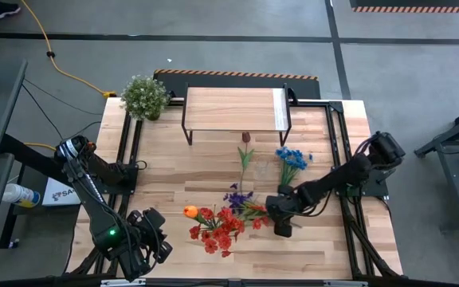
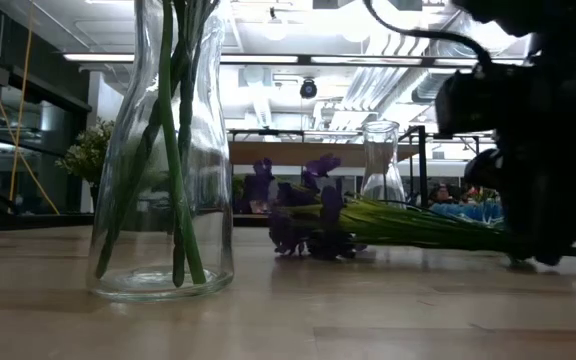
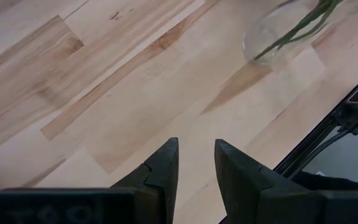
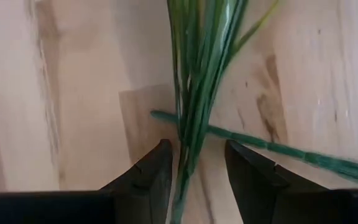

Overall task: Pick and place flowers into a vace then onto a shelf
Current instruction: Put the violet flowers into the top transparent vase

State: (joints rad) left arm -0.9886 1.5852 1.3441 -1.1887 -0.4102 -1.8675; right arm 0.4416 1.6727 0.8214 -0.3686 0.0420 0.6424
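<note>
A clear glass vase (image 2: 163, 150) stands on the table near its front edge. It holds green stems, and red and orange blooms (image 1: 213, 223) show above it. Purple flowers (image 2: 303, 215) lie flat on the table, with their green stems (image 4: 191, 93) running toward my right gripper (image 4: 197, 146). That gripper points down, open, one finger on either side of the stem bundle. My left gripper (image 3: 196, 143) hovers open at the front left (image 1: 156, 239), with nothing between its fingers. The shelf (image 1: 233, 108) stands at the back.
A second clear vase (image 2: 381, 165) stands farther back. Blue flowers (image 1: 293, 155) and a maroon flower (image 1: 245, 137) are in front of the shelf. A bushy potted plant (image 1: 144, 97) sits at the back left corner. Black rails run along the table's sides.
</note>
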